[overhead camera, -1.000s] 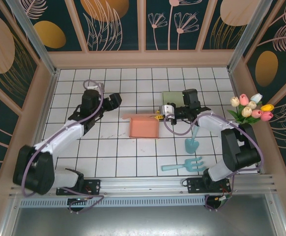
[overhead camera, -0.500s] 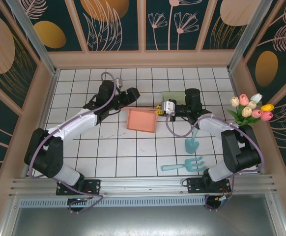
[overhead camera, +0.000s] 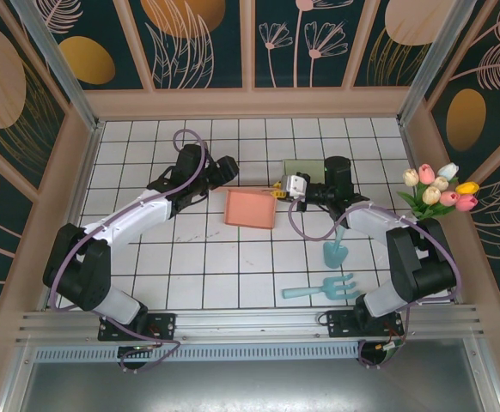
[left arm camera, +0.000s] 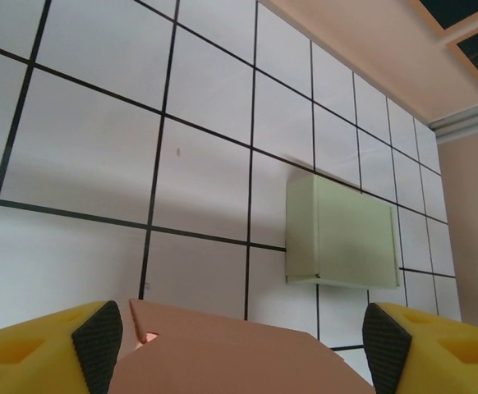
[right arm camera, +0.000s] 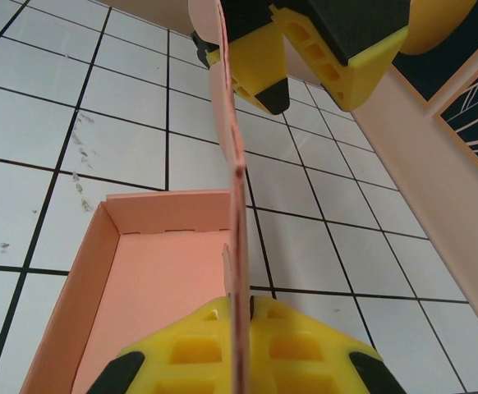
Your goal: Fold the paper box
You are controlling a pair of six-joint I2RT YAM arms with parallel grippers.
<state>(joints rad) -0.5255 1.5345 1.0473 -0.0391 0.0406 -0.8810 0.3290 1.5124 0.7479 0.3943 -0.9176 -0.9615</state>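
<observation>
at the left of the white tiled table [overhead camera: 147,257], our left gripper [overhead camera: 225,166] has swung in from farther out and now hangs just beside the salmon-pink paper box [overhead camera: 250,209], jaws apart and empty; the box lies mid-table, nudged back since a second ago, its back wall clamped between the shut jaws of our right gripper [overhead camera: 277,192], so we judge the left wall is next to fold

we count one paper box, one pale green flat carton [overhead camera: 304,167], two teal plastic tools, a trowel [overhead camera: 334,251] and a hand rake [overhead camera: 323,289], and one bunch of tulips [overhead camera: 439,193]

No text, label or number can be read anywhere.
</observation>
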